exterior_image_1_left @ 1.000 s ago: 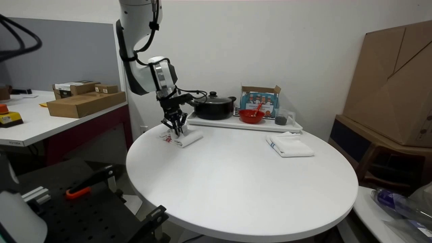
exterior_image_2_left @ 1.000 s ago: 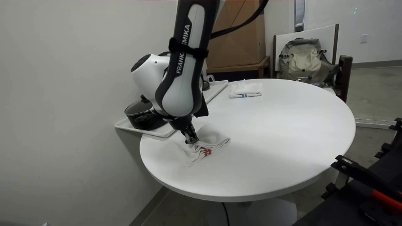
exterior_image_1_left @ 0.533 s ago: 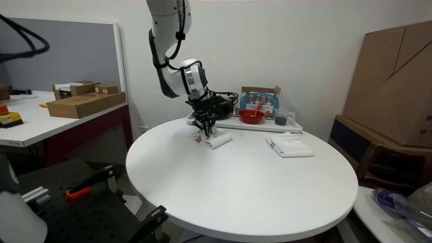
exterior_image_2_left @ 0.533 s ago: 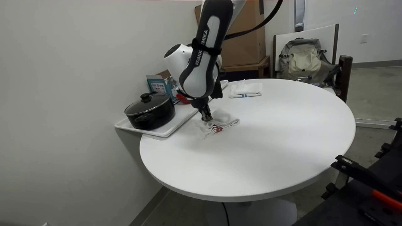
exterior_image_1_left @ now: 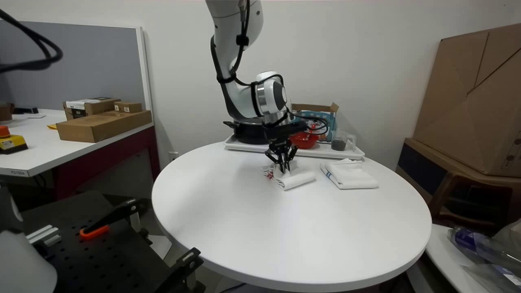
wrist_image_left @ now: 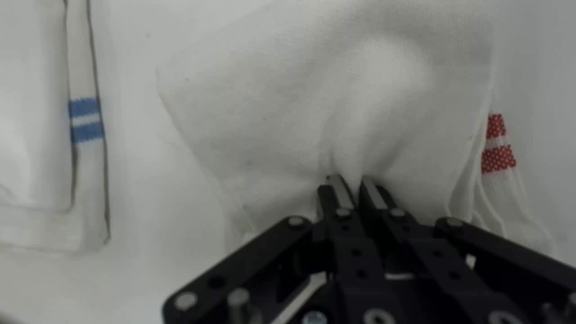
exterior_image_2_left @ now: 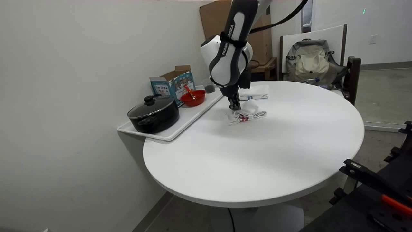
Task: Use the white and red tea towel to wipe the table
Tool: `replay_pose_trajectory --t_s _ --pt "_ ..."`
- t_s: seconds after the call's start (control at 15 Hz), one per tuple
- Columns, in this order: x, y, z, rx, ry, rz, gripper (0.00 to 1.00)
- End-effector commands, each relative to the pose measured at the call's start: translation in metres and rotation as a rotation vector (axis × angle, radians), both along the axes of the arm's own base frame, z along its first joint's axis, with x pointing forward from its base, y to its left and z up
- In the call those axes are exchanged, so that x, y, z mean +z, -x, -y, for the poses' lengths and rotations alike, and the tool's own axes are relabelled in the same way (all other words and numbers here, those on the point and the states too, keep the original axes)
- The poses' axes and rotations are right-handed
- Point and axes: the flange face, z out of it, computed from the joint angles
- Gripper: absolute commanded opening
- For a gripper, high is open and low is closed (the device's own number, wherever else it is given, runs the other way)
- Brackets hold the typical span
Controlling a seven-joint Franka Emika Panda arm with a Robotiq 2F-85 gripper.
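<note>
The white and red tea towel (exterior_image_1_left: 299, 180) lies bunched on the round white table (exterior_image_1_left: 252, 236), toward its back in an exterior view. Its red-striped edge (exterior_image_2_left: 244, 119) fans out beside the folds. My gripper (wrist_image_left: 350, 182) points down and is shut on a pinched fold of the towel (wrist_image_left: 279, 103), which rises between the fingertips. In the wrist view the red stripes sit to the right of the fingers. The towel's underside, against the tabletop, is hidden.
A flat white cloth with blue stripes (exterior_image_1_left: 352, 176) lies close beside the towel. Behind it along the wall, a white tray (exterior_image_2_left: 170, 133) holds a black pot (exterior_image_2_left: 154, 116), a red bowl (exterior_image_2_left: 193, 98), a colourful box (exterior_image_2_left: 183, 82) and a clear cup (exterior_image_1_left: 338, 140).
The gripper has slid the towel across the tabletop, from near the pot's end of the tray toward the blue-striped cloth. It has stayed shut on the towel; the blue-striped cloth has not moved.
</note>
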Motion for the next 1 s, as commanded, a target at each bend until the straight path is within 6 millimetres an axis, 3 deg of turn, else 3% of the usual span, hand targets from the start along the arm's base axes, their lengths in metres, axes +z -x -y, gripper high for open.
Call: replay_pose_trajectory --t_s 0.0,0.13,0.4,0.93 --pt "0.005 0.018 0.02 -0.063 -0.001 -0.043 0.05" --pt "0.001 0.033 0.015 -0.067 -0.011 -0.081 0.05" --pt "-0.007 0.066 -0.027 -0.01 -0.041 -0.129 0.05" --pt "-0.029 0.149 -0.166 0.226 -0.082 -0.191 0.05"
